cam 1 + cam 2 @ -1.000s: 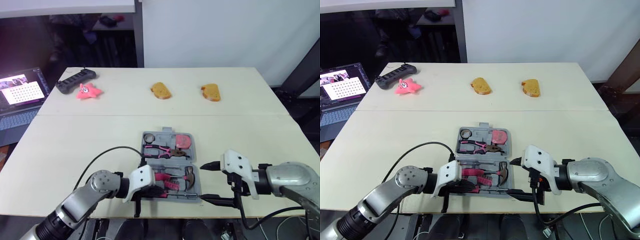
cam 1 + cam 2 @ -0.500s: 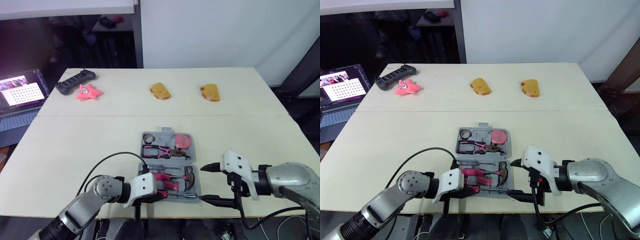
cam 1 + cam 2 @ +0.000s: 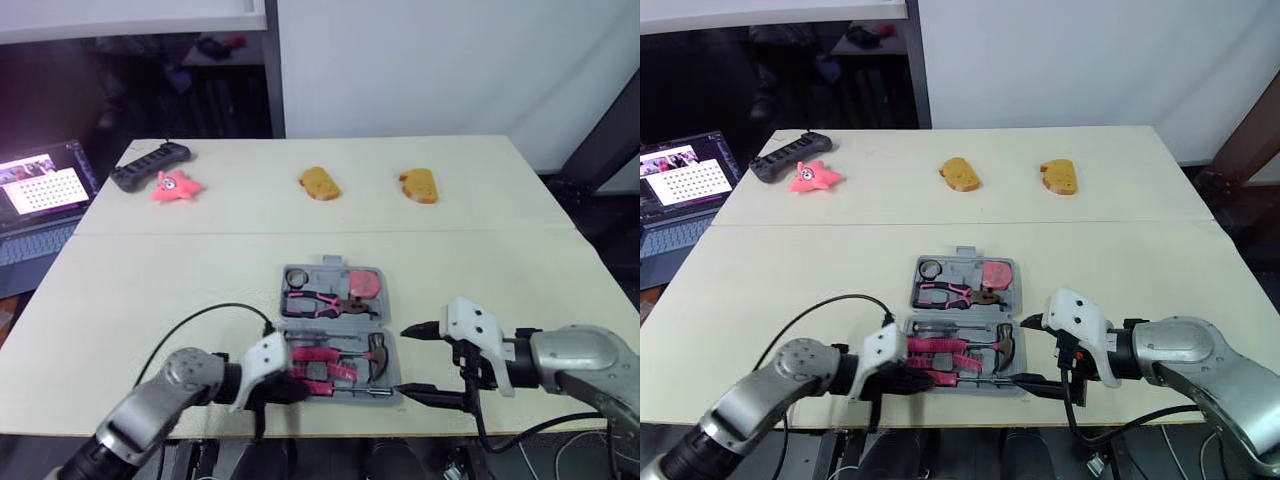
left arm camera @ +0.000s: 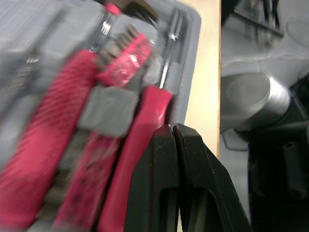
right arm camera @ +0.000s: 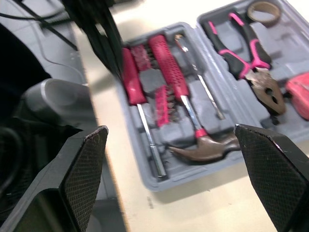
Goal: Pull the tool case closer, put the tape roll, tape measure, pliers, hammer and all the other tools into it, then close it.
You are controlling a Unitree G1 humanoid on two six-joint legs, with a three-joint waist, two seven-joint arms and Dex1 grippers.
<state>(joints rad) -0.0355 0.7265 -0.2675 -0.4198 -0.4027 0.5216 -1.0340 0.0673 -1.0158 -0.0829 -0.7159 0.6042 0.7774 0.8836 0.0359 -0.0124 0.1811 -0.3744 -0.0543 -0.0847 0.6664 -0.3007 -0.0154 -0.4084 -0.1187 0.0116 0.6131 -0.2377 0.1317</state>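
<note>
The tool case lies open near the front edge of the bench. The hammer, pliers, tape measure and tape roll are inside. The left tool is pinched shut, holding nothing, by the pink screwdriver. The right tool gapes wide beside the case. Packing looks done. I think the next move is to fold one half over and close it.

tool case top clear, left pincer alongside

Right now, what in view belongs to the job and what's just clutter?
Job: tool case, pliers, hammer, tape measure, tape roll, screwdriver.
Lying about: bread slice, second bread slice, pink star toy, black remote, laptop.
</note>
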